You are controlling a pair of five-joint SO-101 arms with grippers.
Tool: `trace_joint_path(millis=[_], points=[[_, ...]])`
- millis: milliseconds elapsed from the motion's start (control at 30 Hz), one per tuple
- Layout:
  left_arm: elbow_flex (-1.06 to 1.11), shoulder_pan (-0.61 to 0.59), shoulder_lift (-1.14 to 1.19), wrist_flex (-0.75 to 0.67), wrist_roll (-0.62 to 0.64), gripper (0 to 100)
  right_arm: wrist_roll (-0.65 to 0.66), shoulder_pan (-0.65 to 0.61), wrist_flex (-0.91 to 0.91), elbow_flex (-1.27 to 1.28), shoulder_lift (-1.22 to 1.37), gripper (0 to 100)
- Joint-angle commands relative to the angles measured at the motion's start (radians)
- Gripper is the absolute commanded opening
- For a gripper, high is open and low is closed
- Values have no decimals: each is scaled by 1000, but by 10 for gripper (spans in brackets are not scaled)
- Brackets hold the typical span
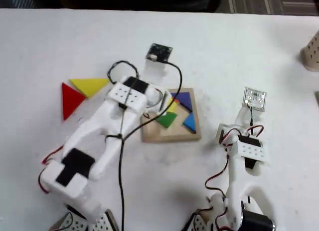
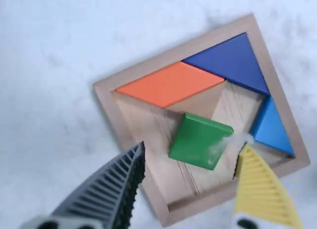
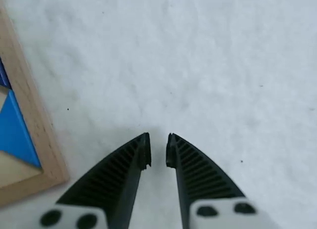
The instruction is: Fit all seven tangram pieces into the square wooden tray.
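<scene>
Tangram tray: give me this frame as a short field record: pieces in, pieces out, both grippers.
tray: wooden tray, partly filled
pieces in tray: dark blue triangle, orange parallelogram, light blue triangle, green square
green square: loose and askew in the bare middle
pieces outside: red triangle, yellow triangle, side by side on the table
left gripper: open, fingers either side of the green square
right gripper: shut, over bare table beside the tray
</scene>
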Motion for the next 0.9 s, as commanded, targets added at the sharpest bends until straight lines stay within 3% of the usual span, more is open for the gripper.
trace_joint_path(millis=[0, 267, 467, 867], points=[[60, 5, -111, 6, -12, 305, 11, -7, -16, -3, -28, 60], [144, -65, -113, -103, -5, 277, 11, -5, -16, -3, -28, 60], [157, -153, -110, -227, -3, 11, 11, -7, -16, -3, -28, 59], [206, 30, 31, -387, -6, 22, 11, -5, -16, -3, -28, 59]])
